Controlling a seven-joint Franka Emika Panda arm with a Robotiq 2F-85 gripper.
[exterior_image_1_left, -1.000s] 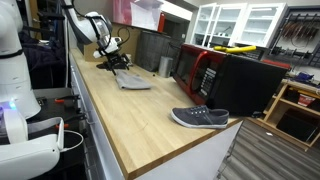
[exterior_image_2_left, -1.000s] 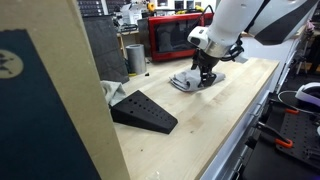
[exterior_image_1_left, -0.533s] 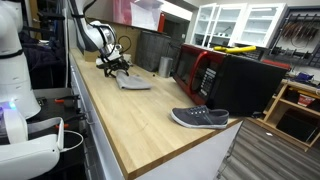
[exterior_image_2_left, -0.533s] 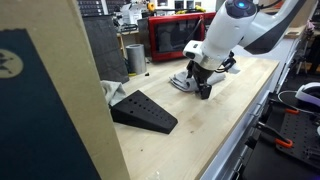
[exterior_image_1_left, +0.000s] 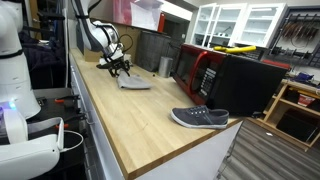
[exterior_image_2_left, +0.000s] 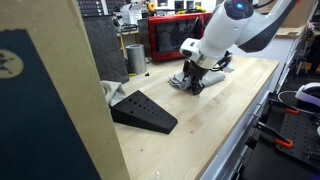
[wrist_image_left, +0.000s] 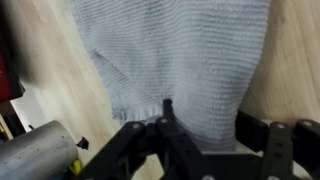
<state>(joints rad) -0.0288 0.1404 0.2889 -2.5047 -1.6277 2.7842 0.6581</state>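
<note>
**A:** What is around the pincer (exterior_image_2_left: 193, 84)?

**B:** It hangs low over a long wooden counter (exterior_image_1_left: 120, 125). A red-fronted microwave (exterior_image_2_left: 176, 38) stands beyond it. A black wedge (exterior_image_2_left: 145, 110) sits well off to one side, and a grey shoe (exterior_image_1_left: 200, 118) lies far from it, by the counter's end.

**A:** And right under it?

**B:** A grey knit cloth (wrist_image_left: 175, 55) lies flat on the wood directly beneath the fingers, with its near hem about at their tips. A metal cup (wrist_image_left: 45, 150) stands close by.

**A:** Wide or narrow?

**B:** I cannot tell. The fingers are dark and blurred in the wrist view.

**A:** How would the cloth handle?

**B:** I'd judge it light, soft and limp, with nothing fragile about it. It would sag and might drag on the wood. The best hold looks like the hem or a bunched fold, with the fingers pressed down to the counter.
</note>
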